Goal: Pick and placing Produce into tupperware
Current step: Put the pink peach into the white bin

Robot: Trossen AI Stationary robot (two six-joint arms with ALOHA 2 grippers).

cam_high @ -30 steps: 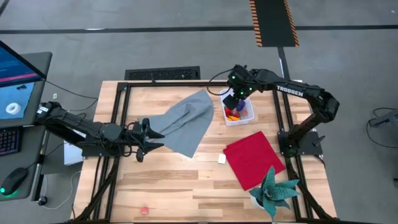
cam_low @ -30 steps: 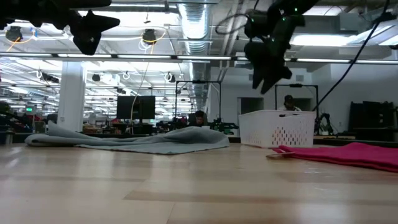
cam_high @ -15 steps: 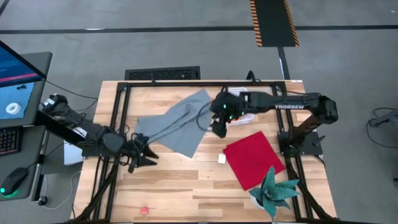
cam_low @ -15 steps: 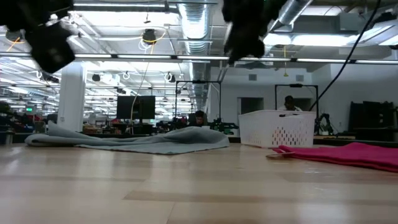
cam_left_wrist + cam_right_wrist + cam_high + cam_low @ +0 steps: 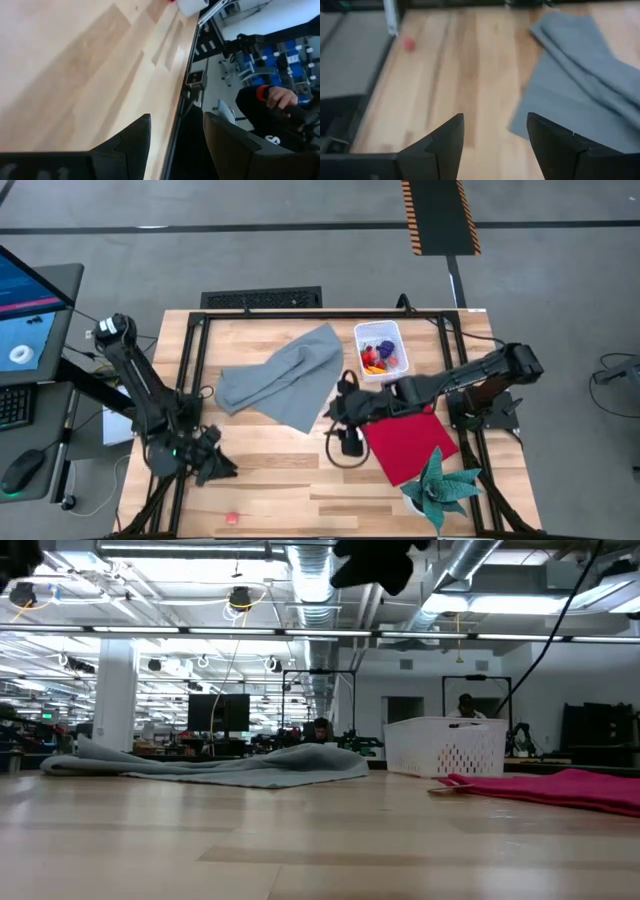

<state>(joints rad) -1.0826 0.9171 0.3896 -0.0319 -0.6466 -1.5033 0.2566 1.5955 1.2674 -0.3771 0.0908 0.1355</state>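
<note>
The white tupperware (image 5: 381, 351) stands near the table's far edge, its perforated wall (image 5: 445, 747) also showing in the low view. Red, yellow and purple produce (image 5: 377, 357) lies inside it. One small red berry (image 5: 232, 518) lies alone near the near edge; the right wrist view shows the same berry (image 5: 409, 44). My right gripper (image 5: 346, 438) hangs open above the table's middle, beside the red cloth (image 5: 405, 436); in its own wrist view the gripper (image 5: 495, 122) holds nothing. My left gripper (image 5: 220, 468) is open and empty near the near-left corner.
A grey cloth (image 5: 285, 375) lies crumpled left of the tub. A green toy plant (image 5: 441, 487) sits at the near-right corner. A person's hand (image 5: 280, 97) shows beyond the table edge in the left wrist view. Bare wood lies between the berry and the cloths.
My right gripper has left the spot above the tupperware and swung toward the near edge and slightly left, ending over the table's middle. My left gripper has drawn back toward the near-left corner. The produce, tub and cloths have stayed put.
</note>
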